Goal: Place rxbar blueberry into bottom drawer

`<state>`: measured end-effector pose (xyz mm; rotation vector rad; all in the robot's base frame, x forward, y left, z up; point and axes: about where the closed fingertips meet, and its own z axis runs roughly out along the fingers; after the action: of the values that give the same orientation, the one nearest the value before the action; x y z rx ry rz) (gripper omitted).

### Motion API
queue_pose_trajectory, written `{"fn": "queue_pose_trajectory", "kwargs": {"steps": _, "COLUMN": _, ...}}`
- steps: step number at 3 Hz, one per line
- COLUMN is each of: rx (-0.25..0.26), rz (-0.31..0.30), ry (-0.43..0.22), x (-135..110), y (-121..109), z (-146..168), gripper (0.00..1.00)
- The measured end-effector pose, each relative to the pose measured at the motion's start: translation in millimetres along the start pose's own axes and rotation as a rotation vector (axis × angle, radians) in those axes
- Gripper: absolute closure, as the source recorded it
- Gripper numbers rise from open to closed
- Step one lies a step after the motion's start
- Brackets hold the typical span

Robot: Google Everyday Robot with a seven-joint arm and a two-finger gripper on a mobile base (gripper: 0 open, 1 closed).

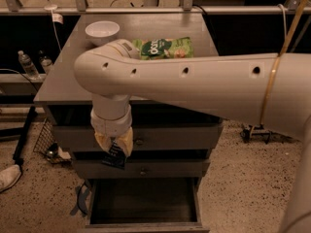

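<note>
My gripper hangs from the big white arm in front of the grey cabinet's upper drawers, pointing down. It is shut on the rxbar blueberry, a small dark navy bar that sticks out below the yellowish fingers. The bar hangs level with the second drawer front, above the left part of the bottom drawer. That drawer is pulled open and its dark inside shows nothing in it.
On the cabinet top stand a white bowl and a green crinkly snack bag. Two shut drawers with round knobs sit above the open one. Water bottles and a wire basket are at the left.
</note>
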<state>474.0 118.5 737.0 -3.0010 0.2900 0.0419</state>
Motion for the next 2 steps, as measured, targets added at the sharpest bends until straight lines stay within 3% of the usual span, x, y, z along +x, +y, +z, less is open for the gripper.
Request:
{"fn": "queue_pose_trajectory", "kwargs": {"steps": 1, "rx": 0.053, "rz": 0.013, "ry": -0.02, "x": -3.8, "y": -3.1, "z": 42.4, "gripper": 1.0}}
{"fn": "queue_pose_trajectory", "kwargs": {"steps": 2, "rx": 0.053, "rz": 0.013, "ry": -0.02, "x": -3.8, "y": -3.0, "z": 42.4, "gripper": 1.0}}
